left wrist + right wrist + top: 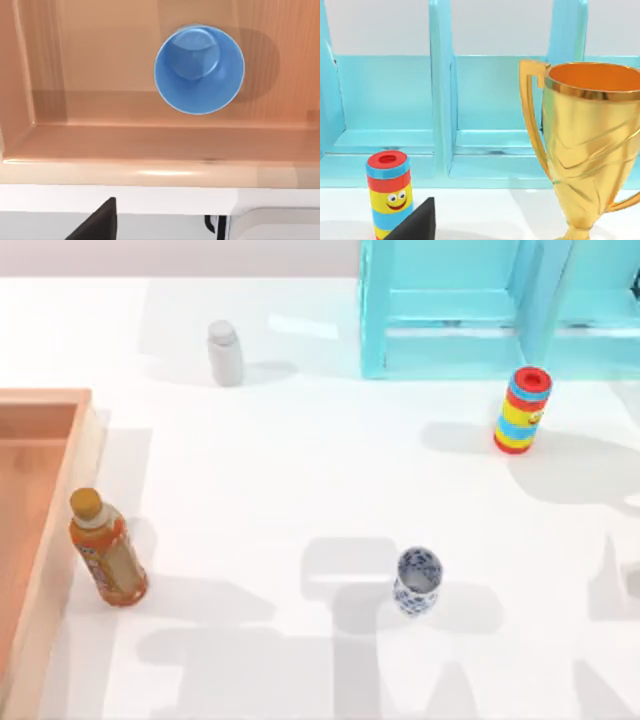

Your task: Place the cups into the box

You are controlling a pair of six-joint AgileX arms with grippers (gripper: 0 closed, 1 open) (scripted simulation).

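A plain blue cup stands upright on the floor of the orange-brown wooden box, free of any fingers. My left gripper hangs above the box's rim, open and empty, with one dark finger showing. The box lies at the table's left edge. A white cup with a blue floral pattern stands upright on the table, right of centre near the front. My right gripper is off by the shelf, open and holding nothing, with one dark finger in sight.
An orange drink bottle stands against the box's right rim. A grey-white bottle is at the back. A striped cylinder stands before the turquoise shelf. A gold trophy is close to the right wrist.
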